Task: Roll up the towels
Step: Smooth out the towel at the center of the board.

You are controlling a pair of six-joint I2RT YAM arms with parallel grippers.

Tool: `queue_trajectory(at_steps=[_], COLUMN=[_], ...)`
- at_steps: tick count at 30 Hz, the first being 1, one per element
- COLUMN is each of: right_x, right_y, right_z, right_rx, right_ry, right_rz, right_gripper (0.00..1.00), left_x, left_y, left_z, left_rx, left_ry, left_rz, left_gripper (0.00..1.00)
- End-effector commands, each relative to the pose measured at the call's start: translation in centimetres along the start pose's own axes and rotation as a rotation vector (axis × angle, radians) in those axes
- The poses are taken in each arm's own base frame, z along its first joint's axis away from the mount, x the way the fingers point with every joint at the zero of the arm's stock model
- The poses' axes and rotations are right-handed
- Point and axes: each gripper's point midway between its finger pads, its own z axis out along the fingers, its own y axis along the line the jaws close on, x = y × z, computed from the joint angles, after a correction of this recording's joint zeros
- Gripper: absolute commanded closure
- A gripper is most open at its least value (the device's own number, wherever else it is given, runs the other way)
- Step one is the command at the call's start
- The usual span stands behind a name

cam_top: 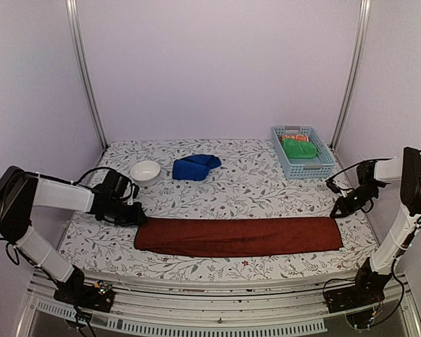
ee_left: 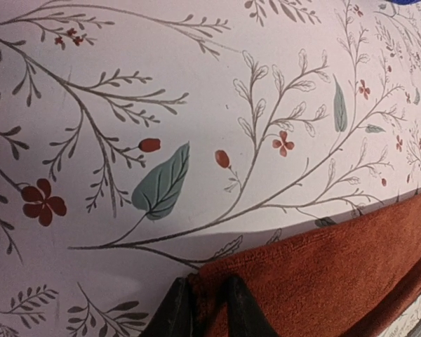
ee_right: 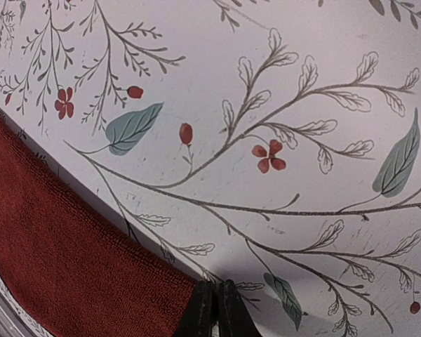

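Two far corners of red towel [cam_top: 238,236] — left tool [ee_left: 205,298] pinching one, right tool [ee_right: 215,295] closed at other

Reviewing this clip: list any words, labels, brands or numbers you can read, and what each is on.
No text can be read in any view.
The red towel, blue towel, white bowl, basket and floral table cover show no lettering.
The orange patterned cloth in the basket is too small to tell.
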Motion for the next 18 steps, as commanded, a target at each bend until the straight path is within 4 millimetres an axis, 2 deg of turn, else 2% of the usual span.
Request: queue_trajectory(at_steps=[1, 4, 6, 12, 18], right_x=[1.6, 0.8, -0.1, -1.4, -2.5], right_y=[0.1, -0.4, -0.7, -1.3, -1.9], right_z=[1.0, 0.7, 0.4, -0.1, -0.6], right_rx=[-0.002, 0.017, 0.022, 0.033, 0.057], right_ry=[0.058, 0.035, 0.017, -0.013, -0.045], right_rz=[0.02, 0.021, 0.023, 0.035, 0.037], right_gripper=[0.96, 0.97, 0.97, 0.97, 0.97], left_x=[0.3, 0.0, 0.0, 0.1, -0.4], left_y=[0.5, 0.9, 0.7, 0.3, -0.1], left_z=[0.8, 1.3, 1.7, 2.5, 2.2], left_rx=[-0.014, -0.036, -0.027, 0.004, 0.026], left_ry=[0.015, 0.013, 0.014, 0.026, -0.007], left_rz=[0.011, 0.009, 0.009, 0.02, 0.047], left_gripper=[0.78, 0.69, 0.68, 0.85, 0.98])
